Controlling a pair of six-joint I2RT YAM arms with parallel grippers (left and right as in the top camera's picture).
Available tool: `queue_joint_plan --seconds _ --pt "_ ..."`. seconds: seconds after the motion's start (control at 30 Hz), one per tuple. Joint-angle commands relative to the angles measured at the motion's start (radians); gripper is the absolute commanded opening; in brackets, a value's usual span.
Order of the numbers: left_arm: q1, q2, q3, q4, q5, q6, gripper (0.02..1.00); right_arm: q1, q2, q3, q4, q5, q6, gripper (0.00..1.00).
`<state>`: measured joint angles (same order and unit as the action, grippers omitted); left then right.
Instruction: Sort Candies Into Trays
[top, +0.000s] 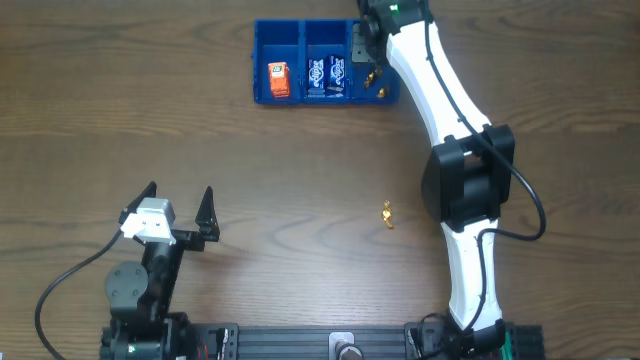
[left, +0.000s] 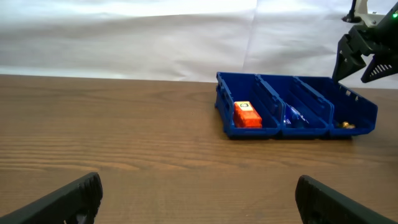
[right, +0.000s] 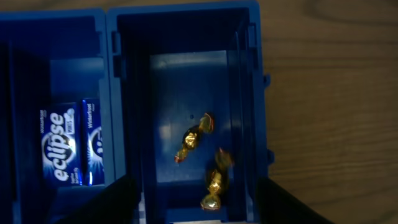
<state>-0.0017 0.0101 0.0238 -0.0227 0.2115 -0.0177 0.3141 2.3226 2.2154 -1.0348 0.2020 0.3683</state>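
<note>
A blue three-compartment tray (top: 256, 62) stands at the table's far edge. Its left bin holds an orange candy pack (top: 279, 80), the middle bin blue gum packs (top: 325, 74), and the right bin gold-wrapped candies (right: 194, 138). My right gripper (top: 362, 45) hangs open just above that right bin, nothing between its fingers (right: 115, 202). One gold candy (top: 388, 215) lies loose on the table's middle right. My left gripper (top: 179, 190) stands open and empty near the front left, facing the tray (left: 249, 132) from afar.
The right arm's white links (top: 440, 90) slant from the front right up to the tray. In the left wrist view the right gripper (left: 360, 56) hangs over the tray's far end. Bare wooden tabletop (top: 150, 110) stretches left of the tray.
</note>
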Motion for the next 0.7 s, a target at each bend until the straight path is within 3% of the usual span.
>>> queue_joint_plan --seconds 0.03,0.27,0.43,0.7 --pt "0.003 -0.006 -0.019 -0.033 0.018 0.015 0.996 0.021 -0.077 0.011 -0.062 0.041 -0.014 0.669" --pt "0.003 -0.006 -0.019 -0.033 0.018 0.015 0.998 0.057 -0.267 -0.104 -0.134 0.045 -0.019 0.761" --pt "0.003 -0.006 -0.019 -0.033 0.018 0.015 0.998 0.098 -0.509 -0.429 -0.084 0.021 0.019 0.776" --pt "0.003 -0.006 -0.019 -0.033 0.018 0.015 0.998 0.143 -0.785 -1.027 0.069 -0.182 0.081 0.781"
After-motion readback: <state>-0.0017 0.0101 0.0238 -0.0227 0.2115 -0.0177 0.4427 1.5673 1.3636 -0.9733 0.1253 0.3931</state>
